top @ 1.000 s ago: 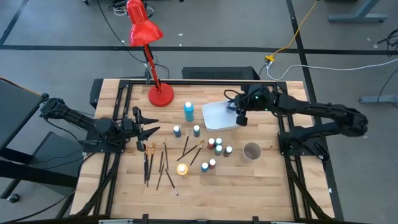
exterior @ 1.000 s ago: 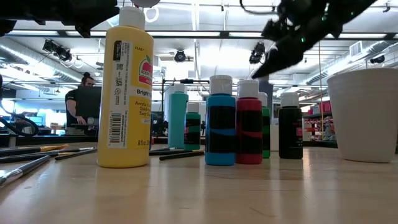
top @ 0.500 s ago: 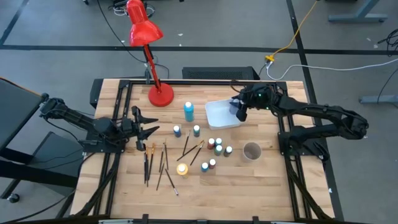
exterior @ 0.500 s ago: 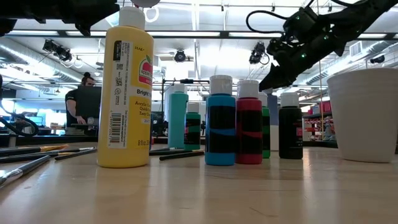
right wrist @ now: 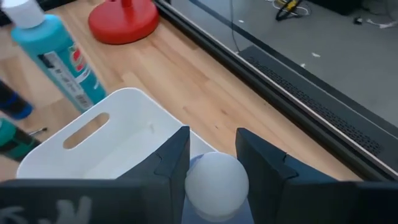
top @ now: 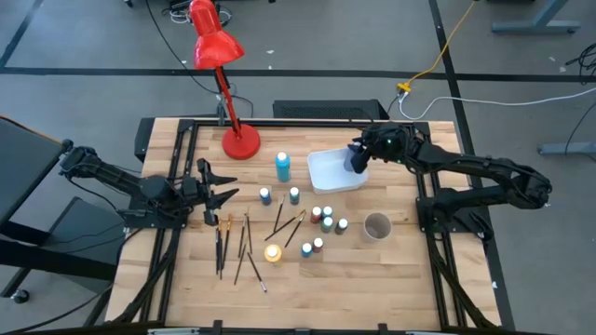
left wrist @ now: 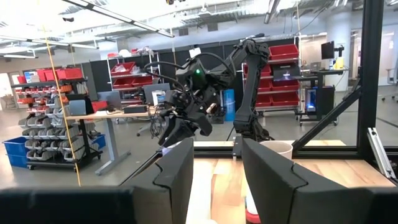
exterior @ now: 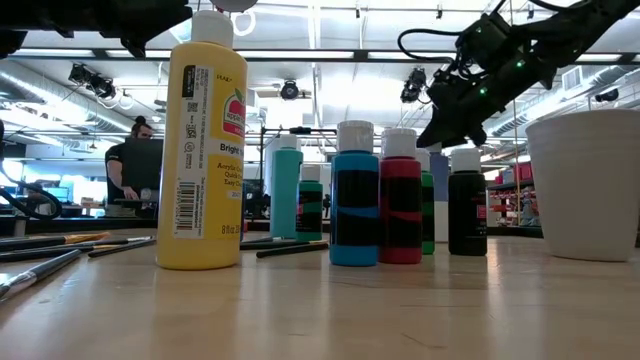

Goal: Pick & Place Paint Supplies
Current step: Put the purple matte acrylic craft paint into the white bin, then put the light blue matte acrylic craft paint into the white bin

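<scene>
Two arms share the counter point(top: 391, 270). The right gripper point(top: 358, 160), right of centre in the high view, has its fingers clamped on a white-capped bottle point(right wrist: 216, 181) above the white bin point(top: 328, 174). The left gripper point(top: 226, 196), at centre left, waits with fingers apart beside the brushes point(top: 244, 244). Other paint bottles point(top: 325, 221) cluster mid-frame.

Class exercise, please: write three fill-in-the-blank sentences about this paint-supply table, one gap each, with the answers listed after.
1. The right gripper holds a small bottle with a ______ cap over the white bin.
2. The desk lamp at the table's far edge is ______.
3. The tall bottle nearest the low camera is ______.

Missing words: white; red; yellow
</scene>
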`<state>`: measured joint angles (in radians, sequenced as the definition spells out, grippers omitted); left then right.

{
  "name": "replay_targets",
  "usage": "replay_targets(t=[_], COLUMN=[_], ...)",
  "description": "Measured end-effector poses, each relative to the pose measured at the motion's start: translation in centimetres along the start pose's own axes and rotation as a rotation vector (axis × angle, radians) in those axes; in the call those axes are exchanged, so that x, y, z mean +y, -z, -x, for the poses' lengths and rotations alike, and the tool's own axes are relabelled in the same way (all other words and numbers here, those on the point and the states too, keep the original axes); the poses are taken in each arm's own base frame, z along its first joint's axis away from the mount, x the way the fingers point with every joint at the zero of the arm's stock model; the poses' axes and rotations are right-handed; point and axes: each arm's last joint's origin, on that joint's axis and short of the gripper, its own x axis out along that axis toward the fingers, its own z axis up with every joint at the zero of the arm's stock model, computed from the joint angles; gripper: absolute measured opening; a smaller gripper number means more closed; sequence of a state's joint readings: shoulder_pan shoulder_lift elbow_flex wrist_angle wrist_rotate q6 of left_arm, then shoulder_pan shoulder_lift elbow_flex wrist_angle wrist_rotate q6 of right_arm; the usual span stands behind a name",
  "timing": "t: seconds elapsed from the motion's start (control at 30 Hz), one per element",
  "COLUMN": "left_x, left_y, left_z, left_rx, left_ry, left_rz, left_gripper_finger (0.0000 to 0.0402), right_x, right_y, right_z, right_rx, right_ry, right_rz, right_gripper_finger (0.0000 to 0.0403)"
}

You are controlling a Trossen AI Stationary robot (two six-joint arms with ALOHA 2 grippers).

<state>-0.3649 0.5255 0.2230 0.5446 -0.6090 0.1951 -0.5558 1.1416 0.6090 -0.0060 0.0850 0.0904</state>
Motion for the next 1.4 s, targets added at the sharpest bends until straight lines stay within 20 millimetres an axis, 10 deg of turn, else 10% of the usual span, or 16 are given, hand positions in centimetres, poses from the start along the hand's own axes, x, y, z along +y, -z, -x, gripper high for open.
replay_targets(t=[0.77, 1.4], left_x=[0.0, 0.1], left_y=[0.0, -0.2], left_z=[0.0, 0.0], left_rx=[0.0, -0.02], left_ry=[0.0, -0.014], left_rz=[0.02, -0.029], left_gripper_finger=[0.0145, 0.0145], right_x=[-0.1, 4.0], right_y=[-2.1, -4.3], right_z=[0.2, 1.8], right_rx=[-0.221, -0.522], right_ry=[0.101, -0.285], right_rz=[0.123, 0.21], right_gripper_finger=[0.0192, 0.0244])
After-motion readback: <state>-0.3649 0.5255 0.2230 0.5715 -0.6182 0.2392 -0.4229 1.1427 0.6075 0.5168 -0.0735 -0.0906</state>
